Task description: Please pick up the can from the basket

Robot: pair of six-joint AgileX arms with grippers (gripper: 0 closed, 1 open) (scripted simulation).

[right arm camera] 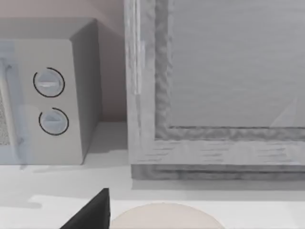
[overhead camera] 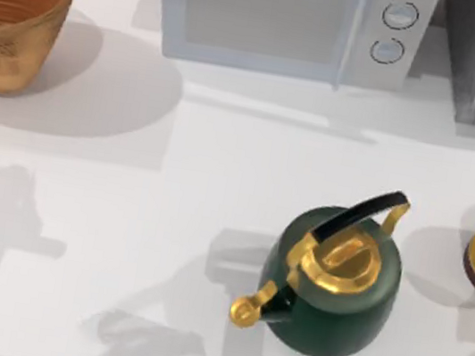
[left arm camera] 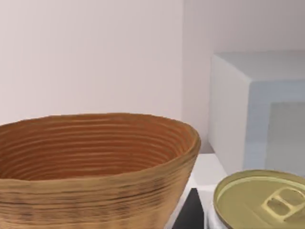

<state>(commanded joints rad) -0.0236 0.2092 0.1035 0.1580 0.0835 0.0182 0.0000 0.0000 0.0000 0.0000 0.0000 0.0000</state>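
Close by the left tool, whose grip I cannot tell, the can [left arm camera: 259,200] sits outside the basket [left arm camera: 95,191].

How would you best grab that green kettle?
Take the kettle by its black arched handle, coming straight down from above. The handle stands up over the gold lid, leaving a gap beneath for fingers, while the round body looks too wide and smooth to clasp.
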